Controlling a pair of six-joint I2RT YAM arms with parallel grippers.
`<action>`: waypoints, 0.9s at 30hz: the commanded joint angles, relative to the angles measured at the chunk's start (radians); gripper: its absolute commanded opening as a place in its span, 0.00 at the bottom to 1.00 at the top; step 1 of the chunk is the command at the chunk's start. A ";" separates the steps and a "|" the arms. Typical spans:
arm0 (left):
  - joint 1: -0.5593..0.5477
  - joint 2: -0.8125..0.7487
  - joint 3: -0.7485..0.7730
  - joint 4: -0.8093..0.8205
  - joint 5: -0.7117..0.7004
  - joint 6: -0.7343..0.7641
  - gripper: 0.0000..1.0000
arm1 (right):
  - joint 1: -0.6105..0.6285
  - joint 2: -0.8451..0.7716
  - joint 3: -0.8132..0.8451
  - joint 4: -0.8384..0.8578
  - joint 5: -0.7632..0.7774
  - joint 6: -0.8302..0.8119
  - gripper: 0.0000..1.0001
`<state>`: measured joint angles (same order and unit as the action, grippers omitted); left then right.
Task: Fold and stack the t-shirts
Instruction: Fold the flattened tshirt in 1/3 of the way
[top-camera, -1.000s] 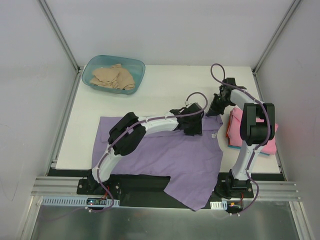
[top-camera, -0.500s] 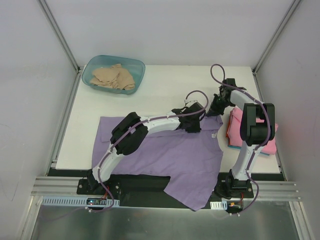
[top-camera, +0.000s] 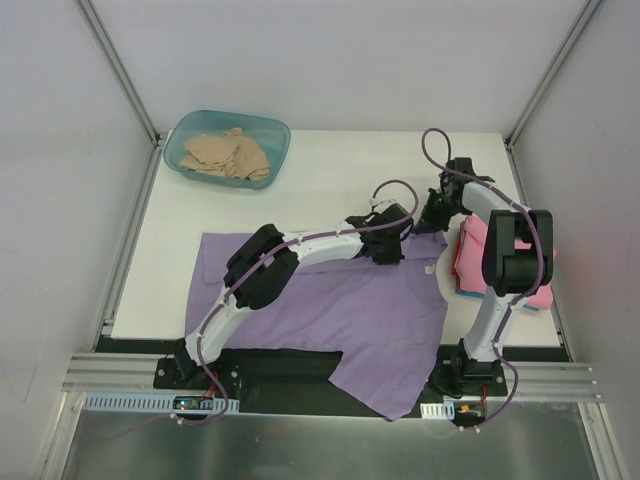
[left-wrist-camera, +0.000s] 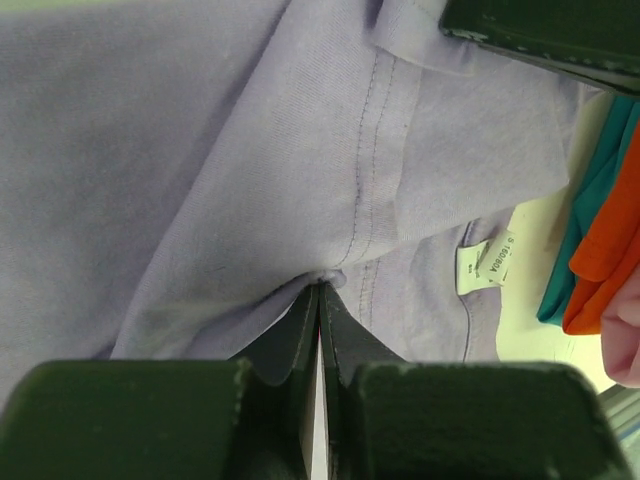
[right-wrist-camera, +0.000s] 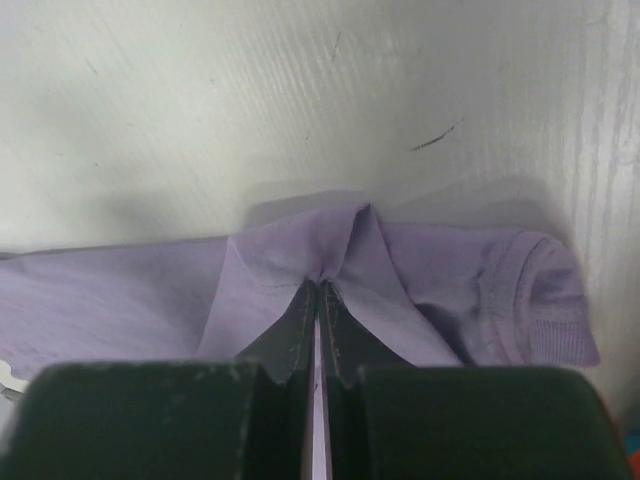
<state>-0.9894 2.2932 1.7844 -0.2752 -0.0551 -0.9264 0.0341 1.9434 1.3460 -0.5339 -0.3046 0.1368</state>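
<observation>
The lavender t-shirt (top-camera: 340, 310) lies spread over the middle of the table, its lower part hanging past the near edge. My left gripper (top-camera: 385, 243) is shut on a pinch of its cloth (left-wrist-camera: 330, 278) near the top edge. My right gripper (top-camera: 432, 222) is shut on a pinch at its top right corner (right-wrist-camera: 330, 262), by the collar. The pink t-shirt (top-camera: 500, 265) lies folded at the right, under the right arm. The tan t-shirt (top-camera: 228, 155) lies crumpled in the teal tub (top-camera: 180, 135).
The teal tub stands at the back left of the table. Something teal and orange (left-wrist-camera: 600, 230) lies under the pink shirt at the right edge. Metal frame posts (top-camera: 120, 70) rise at the back corners.
Both grippers are in about the same place with the shirt's top edge pinched. The shirt's top edge sits a little farther to the right.
</observation>
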 joint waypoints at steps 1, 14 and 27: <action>-0.009 -0.084 -0.029 -0.012 0.054 -0.008 0.00 | -0.003 -0.127 -0.028 -0.008 0.004 -0.022 0.01; -0.011 -0.259 -0.238 0.050 0.187 -0.006 0.00 | 0.013 -0.343 -0.208 -0.026 0.068 0.012 0.01; 0.058 -0.319 -0.279 0.056 0.118 0.057 0.33 | 0.033 -0.224 -0.016 -0.072 0.180 -0.100 0.71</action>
<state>-0.9699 2.0823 1.5543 -0.2333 0.1013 -0.9012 0.0509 1.7069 1.2472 -0.5800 -0.1944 0.1009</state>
